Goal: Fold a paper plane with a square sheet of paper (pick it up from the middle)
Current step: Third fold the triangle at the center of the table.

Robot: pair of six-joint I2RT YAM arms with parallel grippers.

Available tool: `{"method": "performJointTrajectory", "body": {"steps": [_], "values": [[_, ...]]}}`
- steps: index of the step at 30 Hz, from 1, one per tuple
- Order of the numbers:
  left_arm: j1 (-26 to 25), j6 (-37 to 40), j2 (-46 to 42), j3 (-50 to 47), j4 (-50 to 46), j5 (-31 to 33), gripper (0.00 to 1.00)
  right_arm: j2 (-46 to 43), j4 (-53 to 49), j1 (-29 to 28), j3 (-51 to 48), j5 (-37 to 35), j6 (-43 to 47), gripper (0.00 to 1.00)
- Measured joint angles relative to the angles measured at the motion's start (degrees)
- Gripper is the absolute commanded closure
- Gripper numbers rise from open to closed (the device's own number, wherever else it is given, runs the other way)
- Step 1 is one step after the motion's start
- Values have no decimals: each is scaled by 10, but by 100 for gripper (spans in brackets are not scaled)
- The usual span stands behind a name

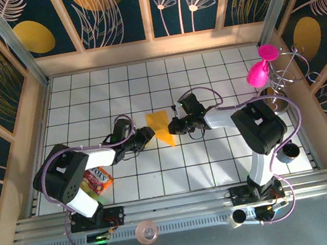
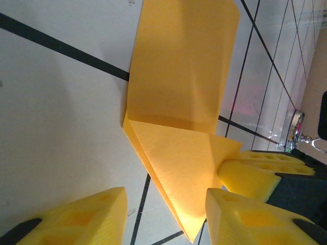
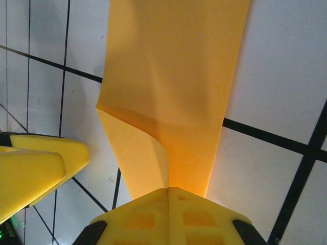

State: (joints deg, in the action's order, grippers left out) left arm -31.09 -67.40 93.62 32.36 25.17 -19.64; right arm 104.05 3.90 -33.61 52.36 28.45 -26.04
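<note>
The square sheet of paper [image 1: 160, 127] is orange-yellow and partly folded, lying mid-table with a triangular flap and a sharp tip [image 2: 179, 153]. My left gripper [image 2: 166, 204] is open, its yellow fingers [image 2: 87, 214] low on either side of that tip without touching it. My right gripper [image 3: 168, 193] is shut on the paper's near edge, where a flap [image 3: 138, 153] curls up off the sheet into the closed pads. From above, the left gripper [image 1: 148, 136] and the right gripper [image 1: 175, 127] face each other across the paper. The right fingers [image 2: 250, 173] touch the flap's corner.
A multicoloured snack packet [image 1: 97, 180] lies by the left arm's base. A pink balloon-like figure [image 1: 260, 71] and a wire stand [image 1: 288, 70] sit at the right wall. A tape roll [image 1: 147, 231] rests on the front rail. Wooden walls ring the tiled table [image 1: 218, 157].
</note>
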Motion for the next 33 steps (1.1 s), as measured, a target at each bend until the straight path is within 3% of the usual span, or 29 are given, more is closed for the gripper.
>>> {"method": "performJointTrajectory", "body": {"steps": [10,18,27,33], "values": [[0,-2,22,22,4,-10,69,14,3,4,0,-2,-3,96],[0,-2,36,29,3,-9,67,23,3,7,0,-5,-4,96],[0,-2,59,59,1,-7,75,26,9,8,0,-5,-4,96],[0,-2,66,63,-16,23,74,26,10,8,0,-5,-4,96]]}}
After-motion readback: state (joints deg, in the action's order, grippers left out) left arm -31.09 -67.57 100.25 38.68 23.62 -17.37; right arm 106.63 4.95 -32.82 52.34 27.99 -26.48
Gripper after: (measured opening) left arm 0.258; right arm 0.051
